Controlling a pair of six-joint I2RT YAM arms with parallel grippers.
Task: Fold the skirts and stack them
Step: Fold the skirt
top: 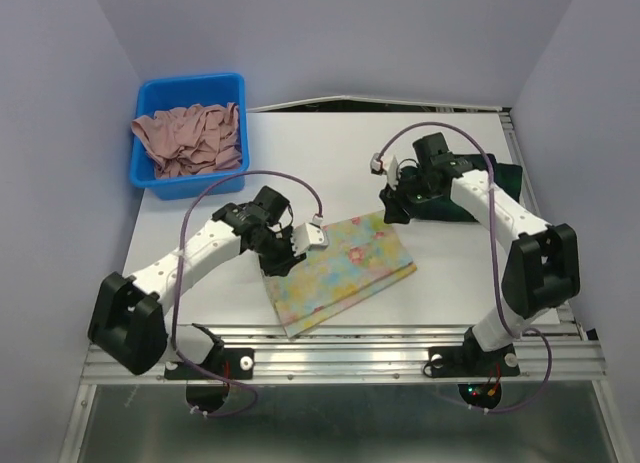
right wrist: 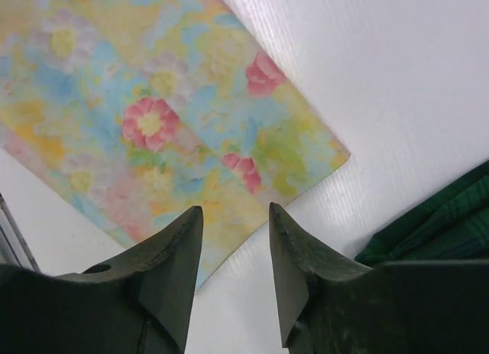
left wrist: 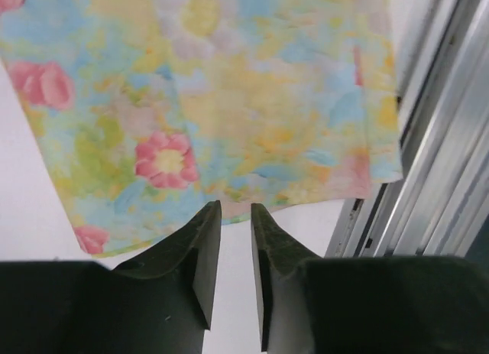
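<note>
The pale yellow floral skirt [top: 340, 268] lies folded flat near the table's front edge, also shown in the left wrist view [left wrist: 214, 94] and the right wrist view [right wrist: 153, 117]. The dark green plaid skirt [top: 511, 176] lies folded at the right, partly hidden under my right arm; its edge shows in the right wrist view [right wrist: 443, 224]. My left gripper [top: 290, 251] hovers at the floral skirt's left edge, jaws narrowly apart and empty [left wrist: 235, 209]. My right gripper [top: 392, 205] is open and empty above the floral skirt's far right corner [right wrist: 235, 210], beside the plaid skirt.
A blue plastic bin [top: 150, 91] holding crumpled pinkish cloth [top: 190, 141] stands at the back left. A metal rail [top: 340, 345] runs along the table's front edge, close to the floral skirt's near corner [left wrist: 435, 155]. Grey walls close in the left, right and back.
</note>
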